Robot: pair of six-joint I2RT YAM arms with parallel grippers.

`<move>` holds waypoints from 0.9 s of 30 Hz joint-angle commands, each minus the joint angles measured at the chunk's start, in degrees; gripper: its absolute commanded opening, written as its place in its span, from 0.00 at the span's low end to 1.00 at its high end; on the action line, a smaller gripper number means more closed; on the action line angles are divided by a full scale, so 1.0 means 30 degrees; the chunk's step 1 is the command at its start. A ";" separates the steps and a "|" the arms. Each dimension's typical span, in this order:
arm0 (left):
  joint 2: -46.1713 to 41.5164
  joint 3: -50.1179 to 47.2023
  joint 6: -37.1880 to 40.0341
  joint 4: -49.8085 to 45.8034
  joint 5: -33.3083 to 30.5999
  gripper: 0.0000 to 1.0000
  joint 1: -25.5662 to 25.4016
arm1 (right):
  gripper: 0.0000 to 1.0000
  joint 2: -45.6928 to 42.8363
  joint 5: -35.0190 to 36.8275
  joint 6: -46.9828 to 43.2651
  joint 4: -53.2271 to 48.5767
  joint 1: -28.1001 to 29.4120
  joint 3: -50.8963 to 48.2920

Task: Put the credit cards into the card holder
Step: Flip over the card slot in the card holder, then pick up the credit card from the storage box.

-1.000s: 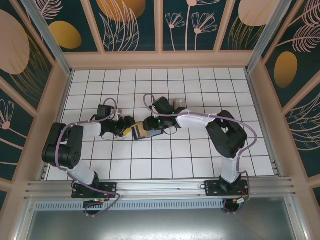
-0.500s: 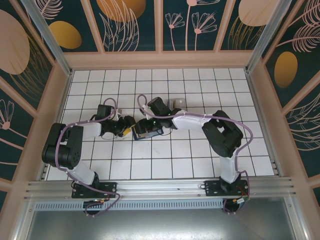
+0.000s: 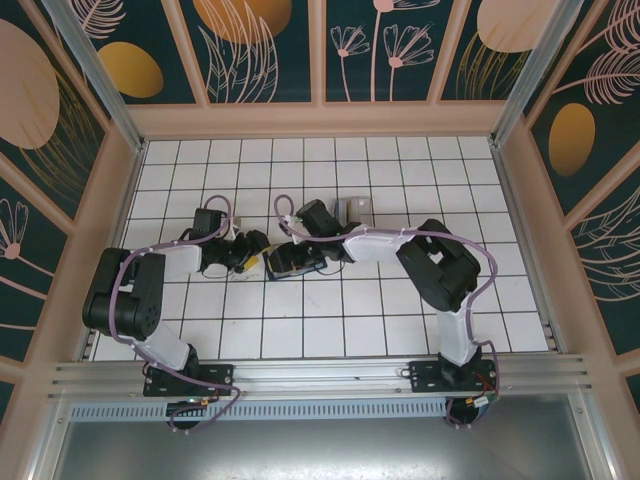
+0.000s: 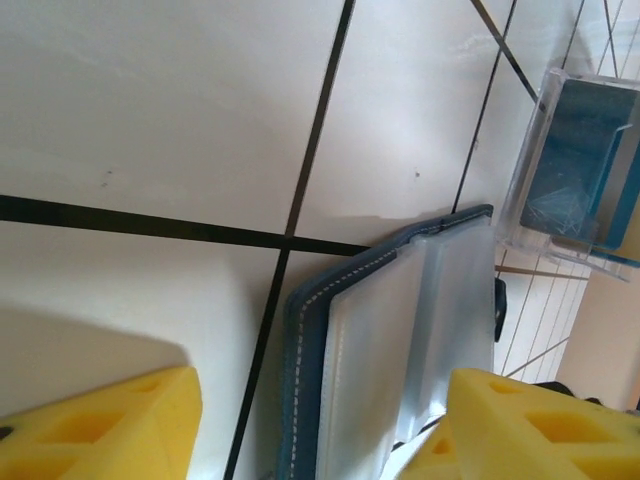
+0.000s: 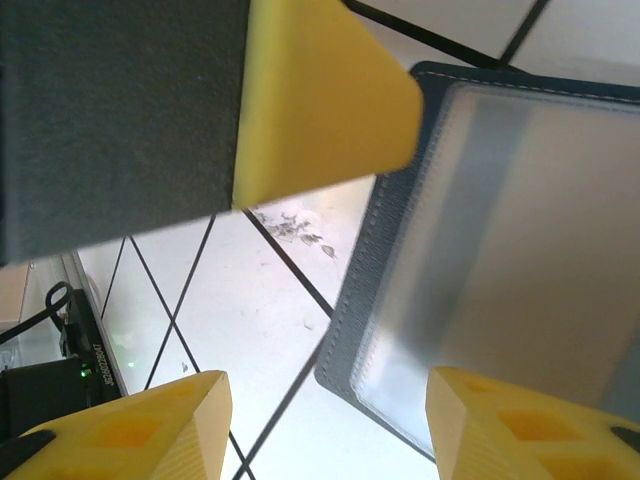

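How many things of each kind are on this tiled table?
Robot arms: 2 (left arm, right arm)
Navy card holder: 1
Clear plastic rack: 1
Total: 4; cards in the rack too unclear to count.

Both arms bend inward over the middle of the desk (image 3: 330,335). The left claw (image 3: 254,260) and right claw (image 3: 282,258) nearly meet there, fingers parted, gripping nothing.

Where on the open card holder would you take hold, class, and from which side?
Take the card holder by its stitched navy edge, coming in from the bare tile beside it. It lies open and flat, pockets up, so that thin rim is likely the only part to pinch.
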 commanded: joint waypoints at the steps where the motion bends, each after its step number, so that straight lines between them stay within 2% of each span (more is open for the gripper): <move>1: 0.0603 0.0150 0.0863 -0.1384 -0.0454 0.57 0.0083 | 0.55 -0.2794 0.1301 -0.0346 0.0329 -0.1125 -0.0424; 3: 0.0637 0.0201 0.1257 -0.1688 -0.0701 0.48 0.0061 | 0.54 -0.4159 0.4583 -0.0863 -0.1102 -0.1798 -0.0393; 5: 0.0538 0.0355 0.1436 -0.2000 -0.0832 0.47 0.0065 | 0.55 -0.5145 0.9931 -0.1622 -0.3082 -0.1941 0.0231; 7: 0.0198 0.0260 0.1263 -0.1890 -0.0921 0.50 0.0061 | 0.56 -0.5509 1.3035 -0.2184 -0.4602 -0.2386 0.1047; 9: -0.0086 0.0086 0.1104 -0.1660 -0.1020 0.57 0.0047 | 0.56 -0.5646 1.4369 -0.2002 -0.6041 -0.3215 0.1992; 14: -0.0006 0.0229 0.1328 -0.2005 -0.0734 0.57 0.0062 | 0.57 -0.5222 1.4672 -0.1309 -0.7567 -0.5163 0.2684; 16: -0.0124 0.0002 0.1164 -0.1734 -0.0784 0.57 0.0061 | 0.58 -0.4659 1.5016 -0.1352 -0.8218 -0.5194 0.3097; 20: -0.0182 -0.0147 0.0957 -0.1630 -0.0424 0.57 0.0062 | 0.63 -0.4353 1.1939 -0.0954 -0.7460 -0.5212 0.2587; 22: -0.0194 -0.0093 0.1331 -0.1808 -0.0785 0.57 0.0065 | 0.63 -0.4104 1.0829 -0.0731 -0.6953 -0.6127 0.2149; 25: 0.0049 -0.0091 0.1175 -0.1804 -0.0673 0.57 0.0076 | 0.69 -0.3706 0.9529 -0.0568 -0.6742 -0.6721 0.1796; 27: -0.0021 -0.0349 0.0916 -0.1344 -0.0304 0.57 0.0078 | 0.69 -0.3653 0.9056 -0.0516 -0.6339 -0.6888 0.1403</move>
